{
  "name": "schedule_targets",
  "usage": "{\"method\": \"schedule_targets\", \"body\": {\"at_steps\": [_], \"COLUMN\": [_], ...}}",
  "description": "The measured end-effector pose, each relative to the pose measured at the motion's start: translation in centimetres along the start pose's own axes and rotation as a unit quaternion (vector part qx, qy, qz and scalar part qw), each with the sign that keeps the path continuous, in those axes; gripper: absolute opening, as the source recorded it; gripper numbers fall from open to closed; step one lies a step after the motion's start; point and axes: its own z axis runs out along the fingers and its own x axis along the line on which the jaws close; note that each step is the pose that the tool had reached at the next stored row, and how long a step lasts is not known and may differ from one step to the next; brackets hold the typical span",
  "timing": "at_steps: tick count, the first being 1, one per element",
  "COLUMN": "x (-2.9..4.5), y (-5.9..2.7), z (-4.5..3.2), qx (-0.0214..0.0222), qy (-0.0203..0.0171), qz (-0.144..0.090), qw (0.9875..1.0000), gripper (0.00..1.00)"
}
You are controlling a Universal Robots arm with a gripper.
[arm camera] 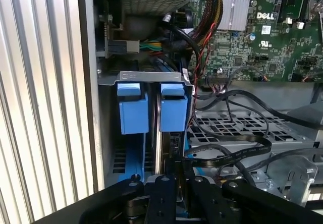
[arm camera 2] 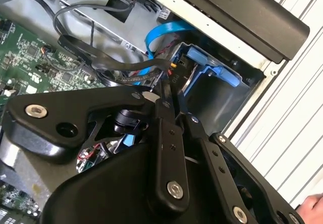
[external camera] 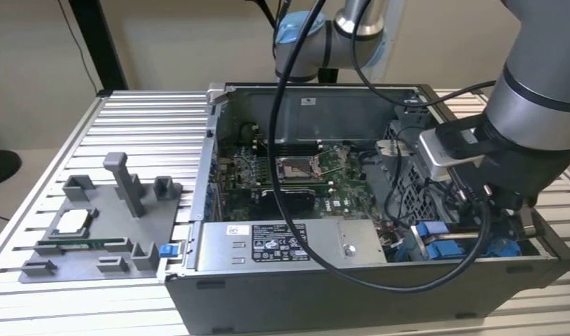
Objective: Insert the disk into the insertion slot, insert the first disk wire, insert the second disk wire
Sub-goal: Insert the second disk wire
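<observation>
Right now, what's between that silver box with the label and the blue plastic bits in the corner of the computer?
In the exterior view, a tangle of wires fills the gap between the silver labelled box and the blue plastic frame. The gripper hangs above that corner.

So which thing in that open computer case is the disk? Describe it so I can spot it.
Start at the open grey metal computer case and go to its corner at the exterior view's right, under the black gripper. There two bright blue plastic tabs stand side by side in the drive bay; the disk is the one nearer the green motherboard.
</observation>
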Motion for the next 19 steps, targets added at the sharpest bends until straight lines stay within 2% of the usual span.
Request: {"method": "schedule_targets", "body": {"at_steps": [2, 4, 7, 11, 19], "x": [-0.08, -0.23, -0.22, -0.29, -0.45], "y": [-0.04, -0.09, -0.13, -0.25, -0.19], "z": [-0.13, -0.30, -0.49, -0.95, -0.79], "qx": [0.0002, 0.0003, 0.0008, 0.0011, 0.0025], "qy": [-0.0006, 0.0011, -0.0008, 0.0004, 0.0020], "qz": [0.001, 0.002, 0.004, 0.006, 0.012], "qw": [1.0000, 1.0000, 1.0000, 1.0000, 0.9999], "gripper": [0.00, 0.00, 0.00, 0.00, 0.00]}}
